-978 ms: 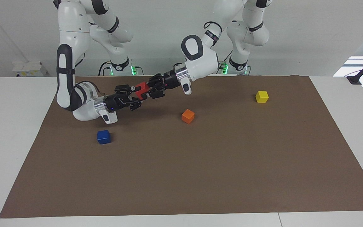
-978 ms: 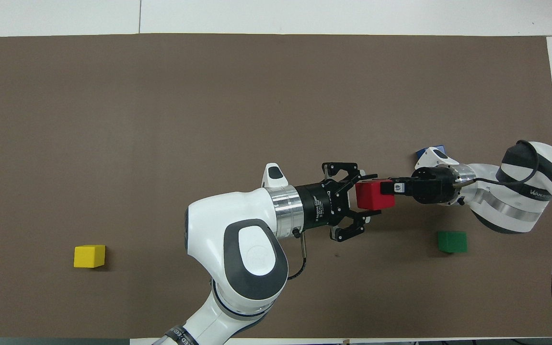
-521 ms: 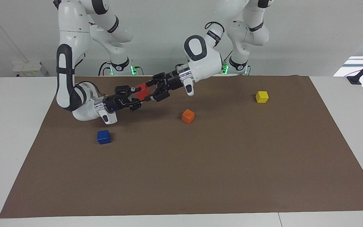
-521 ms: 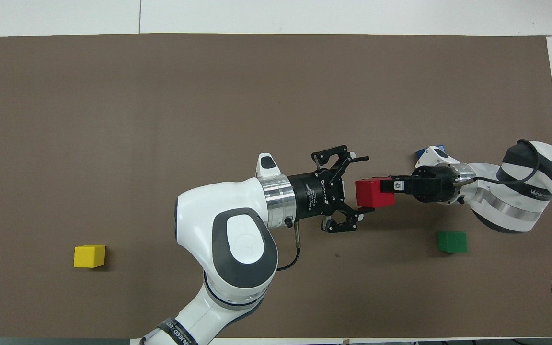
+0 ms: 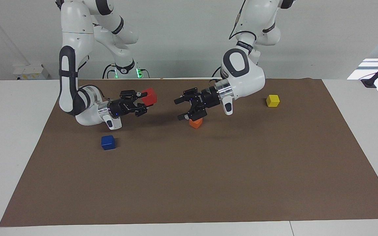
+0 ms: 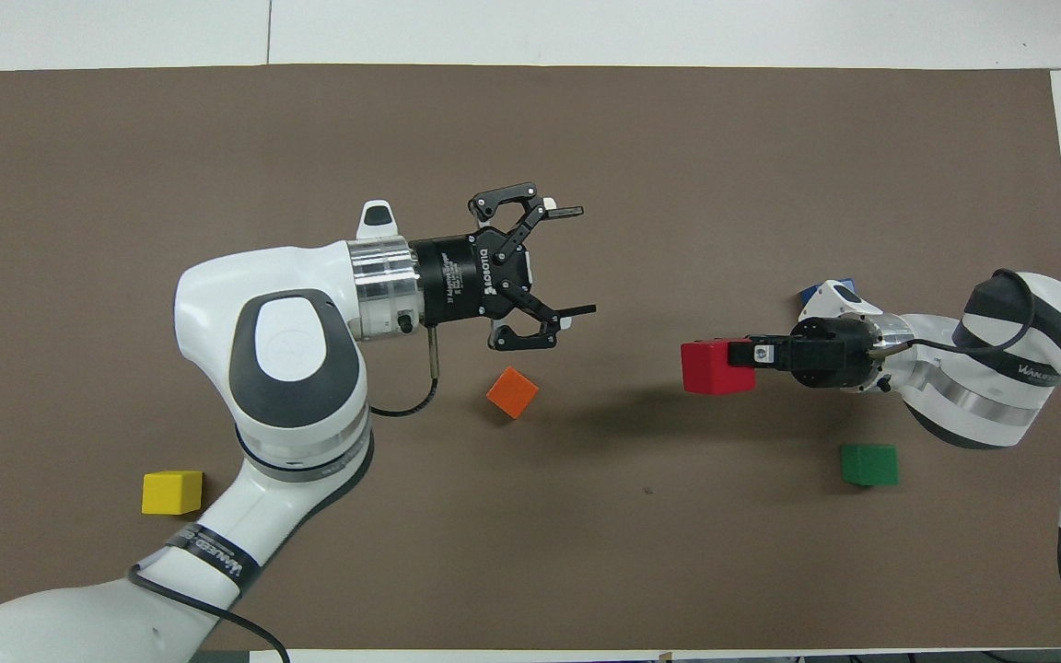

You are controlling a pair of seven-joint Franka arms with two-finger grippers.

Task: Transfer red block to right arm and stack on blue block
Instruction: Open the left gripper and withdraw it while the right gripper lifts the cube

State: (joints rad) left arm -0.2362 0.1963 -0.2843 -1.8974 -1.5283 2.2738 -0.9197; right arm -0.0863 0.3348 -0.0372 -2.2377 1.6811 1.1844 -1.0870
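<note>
Right pincer (image 5: pixel 143 98), held level, clamps the red block (image 5: pixel 149 95); left pincer (image 5: pixel 181 108) hangs spread apart.

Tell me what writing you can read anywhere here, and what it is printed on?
"ROBOTIQ": white letters on the black body of the left gripper, in the overhead view.
Finer print beside it: too small to read.
Lettering on the black band of the left arm: too blurred to read.
Grey lettering on the right arm: too blurred to read.
The blocks carry no writing.
</note>
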